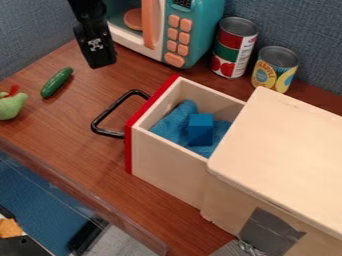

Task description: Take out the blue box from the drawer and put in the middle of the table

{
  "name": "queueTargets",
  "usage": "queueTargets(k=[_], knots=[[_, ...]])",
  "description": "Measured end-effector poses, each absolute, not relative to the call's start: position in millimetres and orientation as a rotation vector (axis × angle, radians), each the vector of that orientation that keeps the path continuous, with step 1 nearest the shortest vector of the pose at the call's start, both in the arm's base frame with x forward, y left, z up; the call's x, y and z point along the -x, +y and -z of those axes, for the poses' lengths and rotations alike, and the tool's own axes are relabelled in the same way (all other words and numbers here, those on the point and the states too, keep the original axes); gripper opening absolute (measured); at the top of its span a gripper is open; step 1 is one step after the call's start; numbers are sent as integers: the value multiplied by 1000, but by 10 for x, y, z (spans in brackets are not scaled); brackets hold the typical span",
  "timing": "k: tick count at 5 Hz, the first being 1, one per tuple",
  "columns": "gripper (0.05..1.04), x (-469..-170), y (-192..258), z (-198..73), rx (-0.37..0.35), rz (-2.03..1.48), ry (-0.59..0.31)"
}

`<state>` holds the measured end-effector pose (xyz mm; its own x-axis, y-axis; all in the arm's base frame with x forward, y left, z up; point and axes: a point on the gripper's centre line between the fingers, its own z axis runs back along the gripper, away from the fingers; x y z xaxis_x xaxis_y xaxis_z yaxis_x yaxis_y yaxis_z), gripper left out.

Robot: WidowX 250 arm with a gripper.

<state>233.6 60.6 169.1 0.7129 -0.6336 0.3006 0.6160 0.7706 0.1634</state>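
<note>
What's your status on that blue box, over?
Gripper up beside the microwave, clear of the drawer. Blue box in the open drawer, on blue cloth. Nothing on top of it; drawer walls around it.

Blue box (200, 130): small plain block, lighter top, darker sides; upright, inside the drawer on a rumpled blue cloth (172, 121).
Drawer (167, 167): pale wood, red front, black loop handle (107, 132); pulled open from its wooden cabinet (287, 135), open-topped where it juts out.
Box position: closer to the near side wall than the far one.
Table (67, 125): reddish-brown, wood-grained, flat; drawer and cabinet stand on it.
</note>
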Motion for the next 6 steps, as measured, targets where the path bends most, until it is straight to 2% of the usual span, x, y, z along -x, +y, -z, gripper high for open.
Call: queueTargets(k=[1, 3, 4, 6], knots=[[1000, -2314, 588, -1634, -40, 681, -332], [1000, -2386, 146, -1580, -50, 538, -293], [1000, -2412, -12, -1494, -67, 405, -248], [1000, -2536, -205, -1400, -34, 103, -247]])
